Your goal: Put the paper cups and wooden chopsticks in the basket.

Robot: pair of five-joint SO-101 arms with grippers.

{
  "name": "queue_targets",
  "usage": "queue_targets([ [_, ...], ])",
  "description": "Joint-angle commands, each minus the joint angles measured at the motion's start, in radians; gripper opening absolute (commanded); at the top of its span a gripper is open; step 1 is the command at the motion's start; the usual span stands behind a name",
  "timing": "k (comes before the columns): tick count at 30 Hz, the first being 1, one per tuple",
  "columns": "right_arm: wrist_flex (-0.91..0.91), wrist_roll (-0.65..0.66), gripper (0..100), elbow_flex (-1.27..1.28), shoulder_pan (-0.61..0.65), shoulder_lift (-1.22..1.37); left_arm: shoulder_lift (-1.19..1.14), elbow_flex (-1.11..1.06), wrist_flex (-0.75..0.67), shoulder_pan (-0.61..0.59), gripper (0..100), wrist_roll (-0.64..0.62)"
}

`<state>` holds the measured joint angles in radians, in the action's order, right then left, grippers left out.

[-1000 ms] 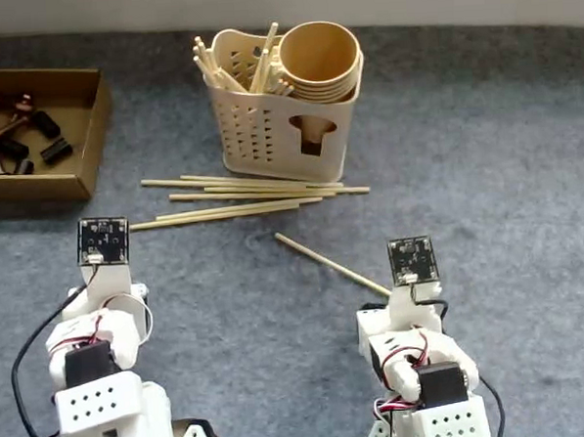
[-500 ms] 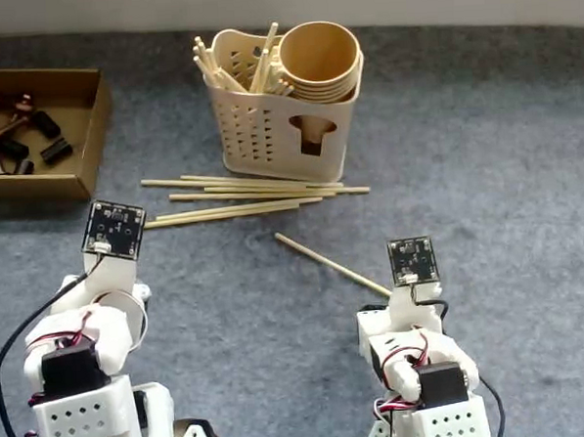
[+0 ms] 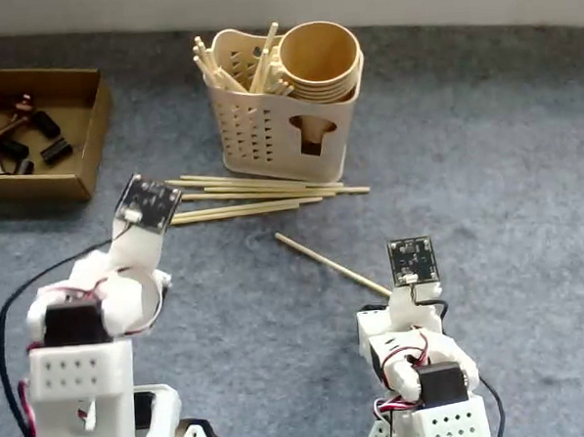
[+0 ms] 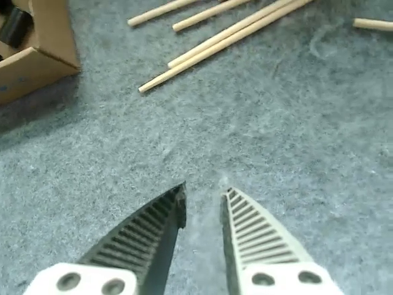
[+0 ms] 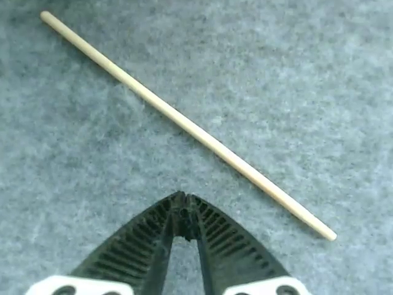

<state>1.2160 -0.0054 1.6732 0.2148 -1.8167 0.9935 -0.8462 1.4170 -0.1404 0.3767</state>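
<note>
The cream slotted basket (image 3: 268, 132) stands at the back with stacked paper cups (image 3: 320, 53) and several wooden chopsticks (image 3: 230, 70) in it. More chopsticks (image 3: 261, 193) lie bunched on the carpet in front of it, and they appear again in the left wrist view as chopsticks (image 4: 233, 34). A single chopstick (image 3: 332, 263) lies apart, seen close in the right wrist view as a chopstick (image 5: 184, 123). My left gripper (image 4: 204, 193) is open a little and holds nothing, raised over bare carpet short of the bunch. My right gripper (image 5: 184, 214) is shut and empty, just short of the single chopstick.
A cardboard box (image 3: 83, 122) with dark parts sits at the back left, and its corner (image 4: 43, 43) lies close to the left gripper's side. Grey carpet covers the whole floor, with open room to the right of the basket.
The left arm has swung forward and to the right, toward the bunch of chopsticks. The right arm and every object have stayed put.
</note>
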Motion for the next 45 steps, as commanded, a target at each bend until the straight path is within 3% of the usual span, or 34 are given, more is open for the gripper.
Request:
queue_targets([
  [1, 0.007, 0.012, 0.5, 0.104, -0.012, -0.005, -0.173, 0.125, 0.003, 0.039, 8, 0.060],
  [4, 0.007, 0.012, 0.5, 0.104, -0.035, -0.005, -0.300, 0.200, 0.002, 0.045, 3, 0.117],
  [11, 0.005, 0.012, 0.5, 0.104, -0.073, -0.005, -0.572, 0.366, 0.002, 0.048, 3, 0.273],
  [20, 0.005, 0.009, 0.5, 0.104, -0.073, -0.005, -0.892, 0.538, 0.002, 0.048, 3, 0.672],
  [24, 0.005, 0.009, 0.5, 0.104, -0.073, -0.005, -1.000, 0.604, 0.002, 0.051, 3, 0.792],
  [33, 0.004, 0.009, 0.5, 0.104, -0.074, -0.005, -1.213, 0.766, 0.002, 0.099, 10, 0.818],
  [45, 0.004, 0.012, 0.5, 0.104, -0.074, -0.005, -1.415, 0.951, -0.035, 0.120, 9, 0.812],
])
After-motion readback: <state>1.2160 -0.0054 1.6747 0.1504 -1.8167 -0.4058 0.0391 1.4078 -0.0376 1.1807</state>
